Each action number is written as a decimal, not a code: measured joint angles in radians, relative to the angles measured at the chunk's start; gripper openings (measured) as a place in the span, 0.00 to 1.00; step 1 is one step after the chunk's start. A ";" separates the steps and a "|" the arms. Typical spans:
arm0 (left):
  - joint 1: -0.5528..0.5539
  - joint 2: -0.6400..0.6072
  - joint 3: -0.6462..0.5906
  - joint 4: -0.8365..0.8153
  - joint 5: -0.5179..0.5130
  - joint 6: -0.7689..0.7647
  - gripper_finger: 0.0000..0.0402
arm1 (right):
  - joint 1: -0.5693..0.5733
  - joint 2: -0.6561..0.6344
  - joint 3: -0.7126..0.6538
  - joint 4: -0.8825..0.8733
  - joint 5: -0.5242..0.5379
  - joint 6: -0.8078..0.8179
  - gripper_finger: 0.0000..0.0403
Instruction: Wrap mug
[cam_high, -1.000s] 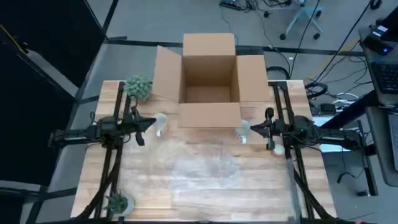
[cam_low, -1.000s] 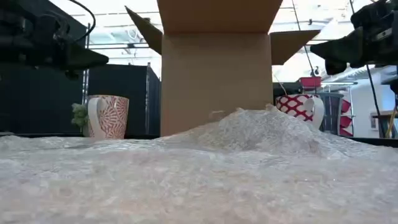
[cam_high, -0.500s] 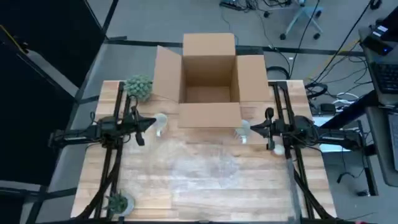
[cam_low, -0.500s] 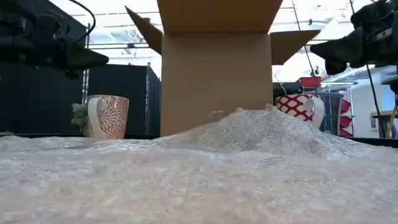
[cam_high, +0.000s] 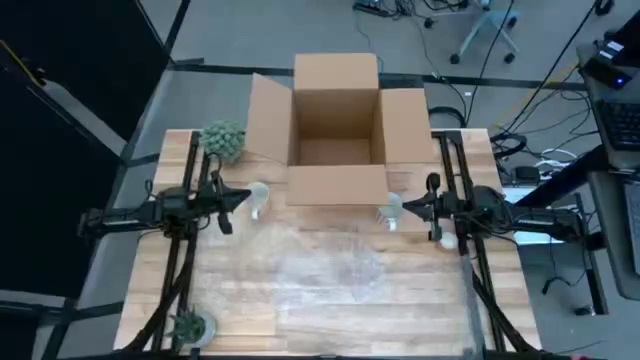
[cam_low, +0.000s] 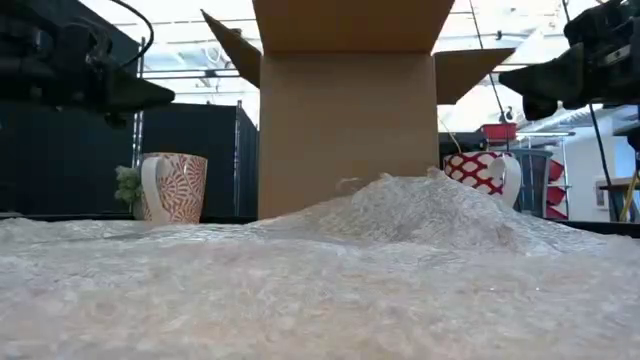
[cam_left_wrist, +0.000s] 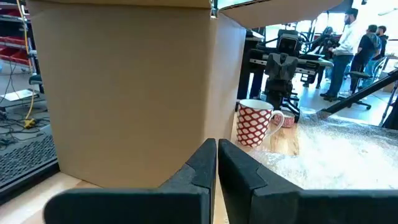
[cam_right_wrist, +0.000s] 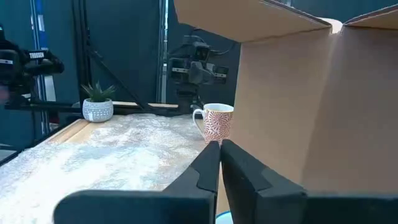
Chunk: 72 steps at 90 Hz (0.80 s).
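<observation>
Two mugs stand upright on the wooden table in front of the cardboard box (cam_high: 337, 130). One white mug with a red leafy pattern (cam_low: 175, 187) (cam_right_wrist: 217, 122) is at the left, and one with a red checked pattern (cam_low: 485, 172) (cam_left_wrist: 256, 122) is at the right. A sheet of bubble wrap (cam_high: 320, 262) lies spread over the table's middle, humped in the low view (cam_low: 420, 215). My left gripper (cam_high: 245, 198) (cam_left_wrist: 217, 149) hovers shut, higher than the left mug and beside it. My right gripper (cam_high: 404, 207) (cam_right_wrist: 220, 151) hovers shut next to the right mug. Neither gripper holds anything.
The open box has its flaps spread out at the table's far middle. A bushy green plant (cam_high: 224, 140) stands at the far left and a small potted plant (cam_high: 190, 325) at the near left. People stand in the room beyond the table (cam_left_wrist: 357, 43).
</observation>
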 joint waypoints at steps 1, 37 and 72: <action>0.000 0.000 0.000 0.000 0.000 0.000 0.01 | 0.000 0.000 0.000 0.000 0.000 0.000 0.01; 0.001 0.001 0.000 0.072 -0.002 -0.081 0.01 | 0.000 0.000 0.000 0.000 0.000 0.000 0.01; 0.001 0.179 0.334 -0.336 -0.072 -0.163 0.00 | 0.000 0.000 0.000 0.000 0.000 0.000 0.01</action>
